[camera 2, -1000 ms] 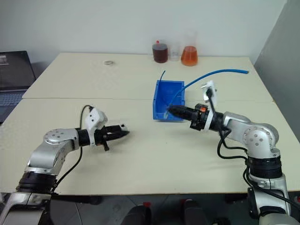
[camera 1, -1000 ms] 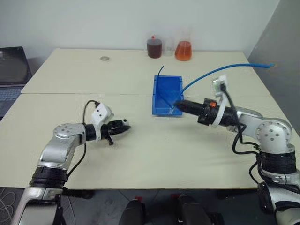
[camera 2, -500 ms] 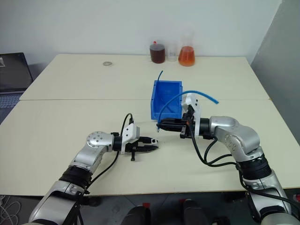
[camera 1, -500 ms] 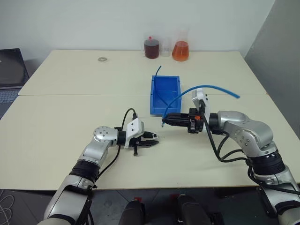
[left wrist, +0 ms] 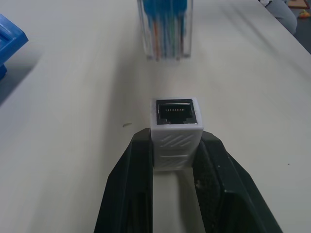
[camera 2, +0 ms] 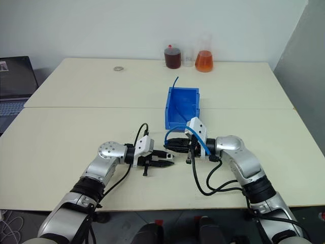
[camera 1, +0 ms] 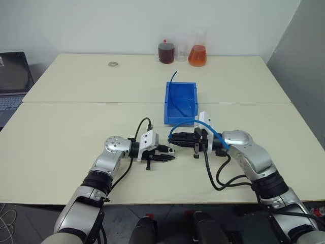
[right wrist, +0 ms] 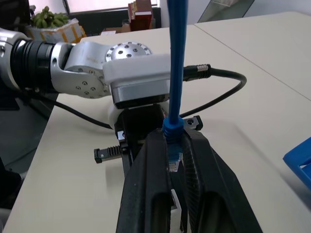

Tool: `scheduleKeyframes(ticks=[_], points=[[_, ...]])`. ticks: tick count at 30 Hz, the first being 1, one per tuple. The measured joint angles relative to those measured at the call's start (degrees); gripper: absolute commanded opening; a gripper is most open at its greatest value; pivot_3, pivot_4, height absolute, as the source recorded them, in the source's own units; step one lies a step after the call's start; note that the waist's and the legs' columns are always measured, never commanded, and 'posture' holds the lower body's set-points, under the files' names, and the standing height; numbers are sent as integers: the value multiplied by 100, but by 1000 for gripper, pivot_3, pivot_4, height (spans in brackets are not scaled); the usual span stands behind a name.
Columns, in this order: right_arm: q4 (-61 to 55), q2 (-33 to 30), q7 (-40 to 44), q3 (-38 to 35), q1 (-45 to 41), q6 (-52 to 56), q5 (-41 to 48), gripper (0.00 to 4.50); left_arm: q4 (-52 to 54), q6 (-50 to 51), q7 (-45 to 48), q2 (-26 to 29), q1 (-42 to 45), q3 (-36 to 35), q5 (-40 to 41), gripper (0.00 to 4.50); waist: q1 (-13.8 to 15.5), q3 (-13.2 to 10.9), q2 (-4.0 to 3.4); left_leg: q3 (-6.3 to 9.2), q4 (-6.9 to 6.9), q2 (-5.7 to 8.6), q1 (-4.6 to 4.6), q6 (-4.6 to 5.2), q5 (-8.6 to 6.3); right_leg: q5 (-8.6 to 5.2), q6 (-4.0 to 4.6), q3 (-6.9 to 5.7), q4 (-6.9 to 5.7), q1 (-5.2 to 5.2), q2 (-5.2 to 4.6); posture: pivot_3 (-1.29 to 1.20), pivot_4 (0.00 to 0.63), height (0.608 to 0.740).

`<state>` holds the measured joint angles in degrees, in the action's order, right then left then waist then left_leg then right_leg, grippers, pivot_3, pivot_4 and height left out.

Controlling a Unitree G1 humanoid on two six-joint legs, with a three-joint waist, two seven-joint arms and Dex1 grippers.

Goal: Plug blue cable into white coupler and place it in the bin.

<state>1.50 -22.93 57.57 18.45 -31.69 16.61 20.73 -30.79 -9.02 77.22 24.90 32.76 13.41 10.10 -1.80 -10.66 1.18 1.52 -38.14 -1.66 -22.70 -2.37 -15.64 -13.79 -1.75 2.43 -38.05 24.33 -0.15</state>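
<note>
Over on the left, the left hand [camera 1: 167,157] is clamped on the white coupler [left wrist: 176,132], its dark socket facing up toward the plug, low over the worktop [camera 1: 76,137]. Just across from it, the right hand [camera 1: 172,138] is pinched tight on the blue cable [right wrist: 175,82] right behind its clear plug [left wrist: 165,26], the cord looping up and back over the wrist. Plug and socket sit near each other, tip to tip, but not yet mated.

This looks like the insertion step, and alignment is everything. From the left wrist view the plug stands a little off to one side of the socket's line, so a small sideways correction seems wise before pushing. The plug's clip should match the notch in the socket; I cannot tell from here whether it does. A slow, straight push, with the coupler held firm so it doesn't slip back between the fingers, should seat it.

Further right and beyond, the bin [camera 1: 191,87] waits open, with a short dark-blue wire [camera 1: 173,76] poking up from its far corner. Well back stand a dark bottle [camera 1: 166,51], a flask of orange liquid [camera 1: 197,53] and a grey ring [camera 1: 112,64]; a laptop [camera 1: 12,76] sits off the far left. Nothing blocks the hands, though the slack loop could snag on the bin's near wall.
</note>
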Motion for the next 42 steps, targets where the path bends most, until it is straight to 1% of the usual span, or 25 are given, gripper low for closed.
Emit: scheduleKeyframes(ticks=[8, 15, 18, 29, 42], points=[[405, 17, 406, 90, 33, -420, -330, 110, 343, 286, -6, 47, -185, -18, 9, 797, 0, 0, 0, 0, 0, 0, 3, 0, 0, 0, 0, 1, -4, -1, 0, 0, 150, 740], [616, 62, 609, 89, 32, -531, -427, 110, 471, 491, -26, 61, -229, -20, 15, 797, 0, 0, 0, 0, -1, 0, 7, 0, 0, 0, 1, 1, -5, -4, 0, 0, 150, 740], [662, 64, 638, 89, 32, -616, -433, 110, 485, 534, -29, 61, -229, -21, 16, 797, 1, 0, 0, 0, -1, 0, 8, 0, 0, 0, 1, 1, -6, -4, 0, 0, 150, 740], [1081, 139, 781, 248, -5, -1502, -865, 110, 429, 612, -32, 61, -230, -12, -54, 797, 0, 0, 0, -2, -1, 0, 18, 0, 0, 0, 1, 3, -6, -13, 0, 0, 150, 740], [1484, 186, 916, 285, -100, -1702, -878, 110, 440, 612, -62, 54, -241, -13, -122, 797, -2, 4, -1, -3, 0, 0, 40, 0, 0, 0, 1, 5, -10, -29, 1, 0, 150, 740]])
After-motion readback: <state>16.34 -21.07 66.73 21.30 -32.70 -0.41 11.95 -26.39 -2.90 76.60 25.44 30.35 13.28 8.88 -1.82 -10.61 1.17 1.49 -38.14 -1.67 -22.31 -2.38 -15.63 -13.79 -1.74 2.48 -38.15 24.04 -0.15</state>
